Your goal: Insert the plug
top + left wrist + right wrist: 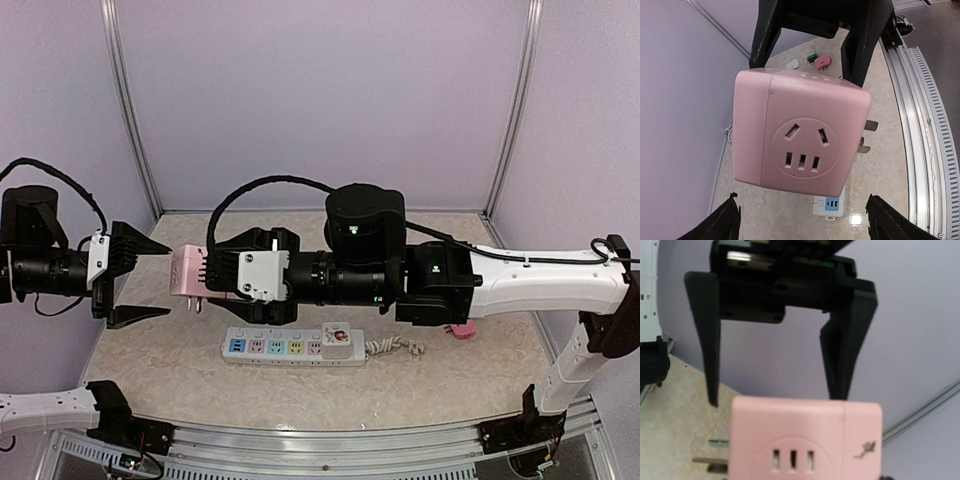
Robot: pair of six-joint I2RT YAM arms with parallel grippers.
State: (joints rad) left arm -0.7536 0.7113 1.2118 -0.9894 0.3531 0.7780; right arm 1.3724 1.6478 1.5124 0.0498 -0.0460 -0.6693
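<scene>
A pink cube plug adapter [188, 275] hangs in the air above the table, its metal prongs [198, 303] pointing level toward the table's front edge. My right gripper [205, 272] is shut on it. In the left wrist view the adapter [800, 135] fills the middle, with the right gripper's black fingers [862, 45] clamping it from behind. My left gripper [150, 282] is open, its fingertips [730, 222] level with the adapter's near face, one on each side, not touching. The white power strip [295, 347] with coloured sockets lies on the table below. In the right wrist view the adapter [805, 440] sits low, with the open left gripper [777, 390] beyond.
A small pink plug [462, 330] lies on the table under the right arm; the left wrist view shows it [822, 61] beside a green plug [812, 56] and a white plug [792, 63]. The strip's cord [395, 347] coils at its right end. Purple walls enclose the table.
</scene>
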